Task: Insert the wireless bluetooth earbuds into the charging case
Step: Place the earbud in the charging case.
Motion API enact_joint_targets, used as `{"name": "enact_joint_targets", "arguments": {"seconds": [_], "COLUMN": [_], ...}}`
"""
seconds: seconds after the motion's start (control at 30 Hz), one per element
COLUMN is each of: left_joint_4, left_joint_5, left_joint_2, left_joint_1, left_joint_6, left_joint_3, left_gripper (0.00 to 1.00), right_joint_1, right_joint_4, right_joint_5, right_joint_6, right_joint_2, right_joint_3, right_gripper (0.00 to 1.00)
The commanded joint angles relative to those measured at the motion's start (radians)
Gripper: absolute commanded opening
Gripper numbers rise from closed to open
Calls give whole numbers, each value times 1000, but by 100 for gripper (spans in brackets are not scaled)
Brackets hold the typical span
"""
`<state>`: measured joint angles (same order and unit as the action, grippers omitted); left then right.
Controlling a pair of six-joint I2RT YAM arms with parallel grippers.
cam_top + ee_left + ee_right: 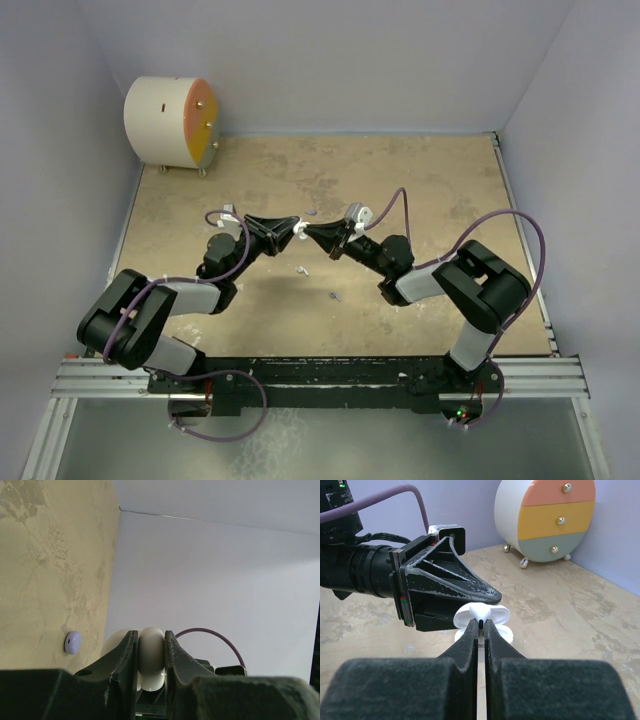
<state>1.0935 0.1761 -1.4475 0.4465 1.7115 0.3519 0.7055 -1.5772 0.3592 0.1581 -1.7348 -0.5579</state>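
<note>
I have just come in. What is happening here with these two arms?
The left hand grips a white charging case above the table. The right hand pinches a white earbud right at that case, apparently seating it. A second white earbud and a lilac earbud lie loose on the table.

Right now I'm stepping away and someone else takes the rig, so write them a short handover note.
Left gripper: shut on the open white case, held off the table.
Right gripper: shut on a white bud at the case's mouth, not released.
On the table: second white bud, near lilac piece, far lilac piece; both are too small to tell bud from case.
Done: no bud seen seated.
Left: seat this bud, then the rest.
</note>
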Motion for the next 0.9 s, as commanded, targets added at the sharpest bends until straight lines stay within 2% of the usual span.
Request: {"name": "enact_joint_targets", "arguments": {"seconds": [0.0,0.73,0.87], "left_joint_4": [54,54,53], "left_joint_5": [2,1,2], "left_joint_2": [31,29,28], "left_joint_1": [4,4,4], "left_joint_6": [14,19,19], "left_joint_3": [43,58,61], "left_gripper": [0,0,0], "right_joint_1": [-5,-7,-7], "right_joint_4": [-739,-723,-727], "right_joint_5": [26,51,56], "right_joint_6": [10,18,25], "right_joint_2": [-11,-6,-3], "right_joint_3": [-20,-13,-12], "right_gripper": [0,0,6]}}
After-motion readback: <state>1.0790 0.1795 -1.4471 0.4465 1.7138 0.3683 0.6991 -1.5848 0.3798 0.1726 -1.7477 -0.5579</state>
